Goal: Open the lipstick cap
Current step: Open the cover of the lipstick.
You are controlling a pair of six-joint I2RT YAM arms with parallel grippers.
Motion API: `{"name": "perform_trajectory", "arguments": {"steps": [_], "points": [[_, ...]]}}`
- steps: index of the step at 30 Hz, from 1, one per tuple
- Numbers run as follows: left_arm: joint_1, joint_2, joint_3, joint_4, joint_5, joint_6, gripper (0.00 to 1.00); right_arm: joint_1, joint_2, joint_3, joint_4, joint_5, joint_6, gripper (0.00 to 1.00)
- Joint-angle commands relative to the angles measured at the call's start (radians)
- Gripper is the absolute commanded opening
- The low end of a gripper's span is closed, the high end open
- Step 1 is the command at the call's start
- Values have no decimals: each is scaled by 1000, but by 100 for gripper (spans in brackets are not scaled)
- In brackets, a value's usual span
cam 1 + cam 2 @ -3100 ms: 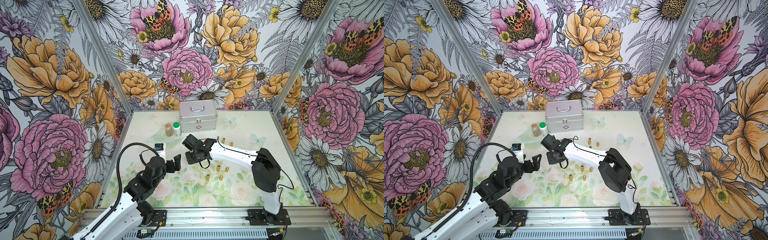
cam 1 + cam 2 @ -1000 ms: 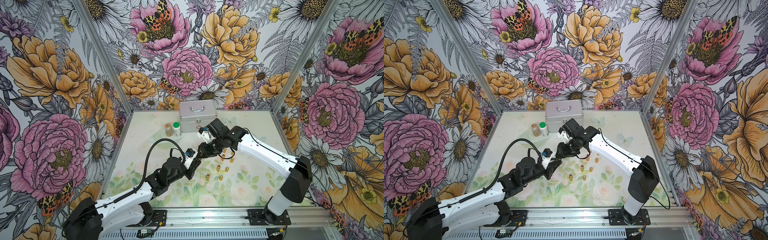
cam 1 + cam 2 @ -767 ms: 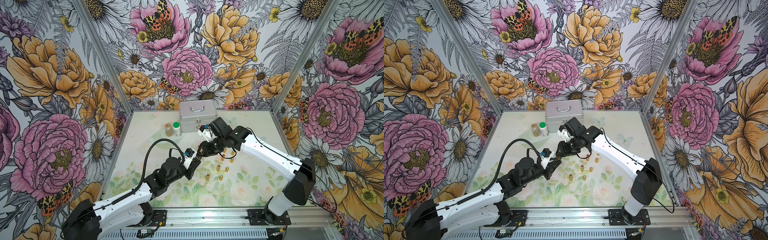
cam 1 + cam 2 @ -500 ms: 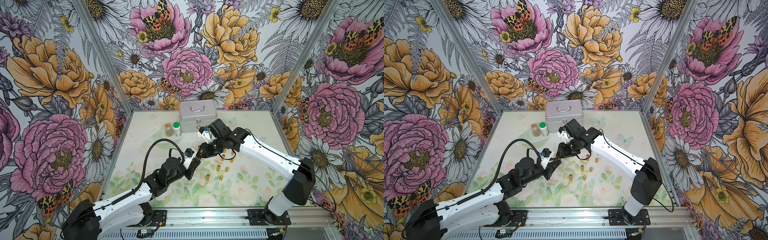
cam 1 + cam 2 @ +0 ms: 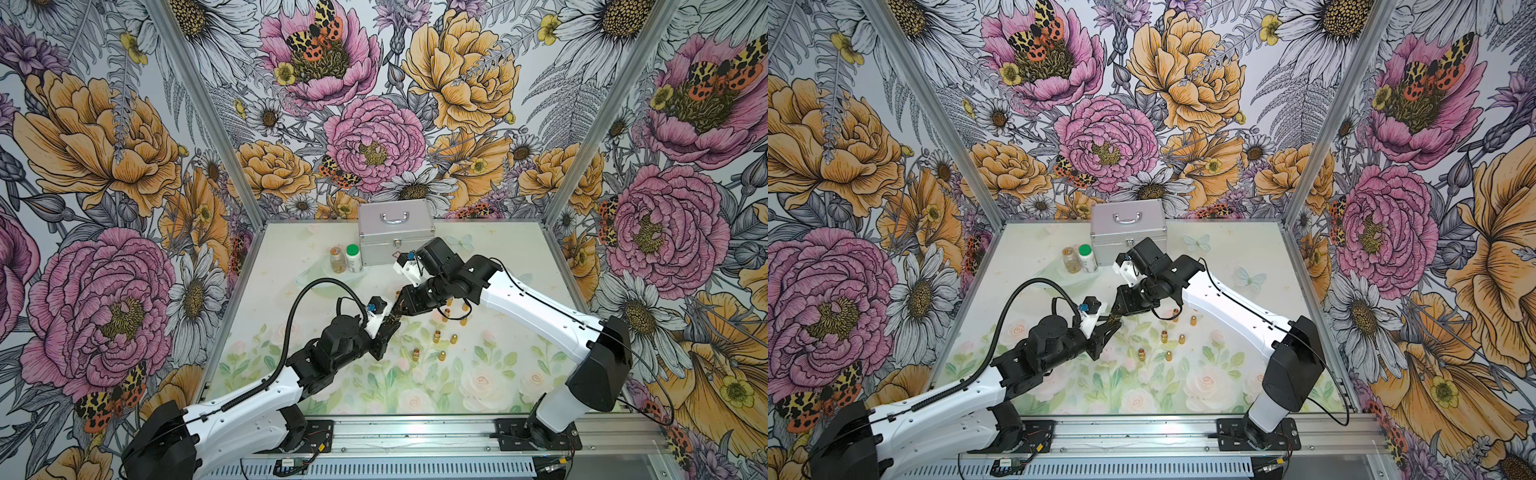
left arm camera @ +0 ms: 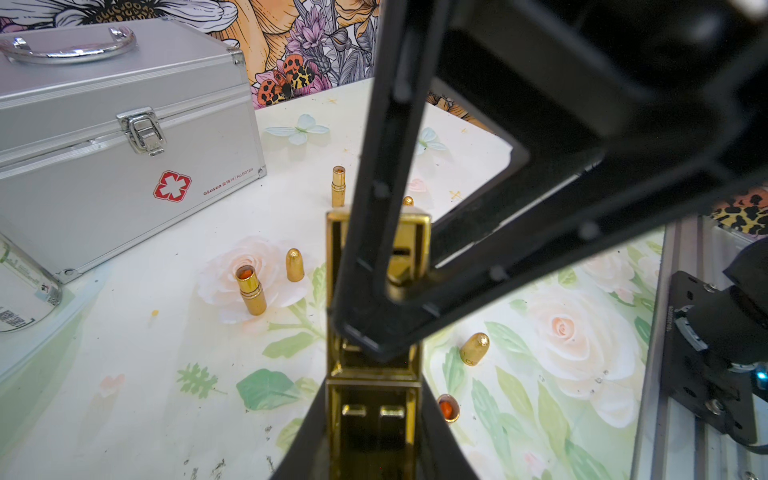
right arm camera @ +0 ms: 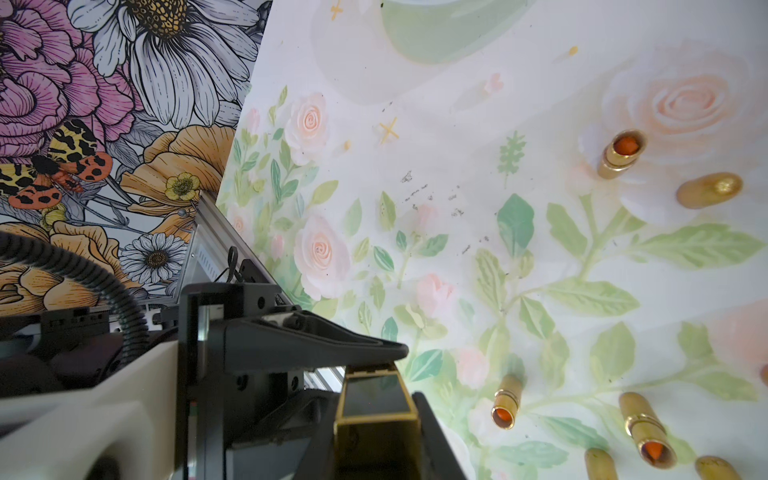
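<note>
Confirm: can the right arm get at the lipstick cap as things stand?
Likely yes: the right gripper looks closed on the lipstick cap in mid-air, the left gripper holds the lipstick base, and nothing sits between.

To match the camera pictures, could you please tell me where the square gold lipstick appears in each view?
Both top views: the square gold lipstick is over mid-table, between the left pincer and right pincer.
Left wrist: the lipstick fills the near centre, gripped.
Right wrist: likewise close up, gripped.
Shared landmark: the small round gold tubes standing nearby.
</note>
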Motion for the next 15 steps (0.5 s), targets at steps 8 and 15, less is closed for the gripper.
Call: {"name": "perform_trajectory", "arguments": {"steps": [8, 15], "points": [[-47, -54, -38, -87, -130, -26, 0, -30, -90, 77, 21, 94, 44, 22], [-48, -87, -50, -95, -132, -33, 0, -35, -97, 74, 21, 122, 57, 21]]}}
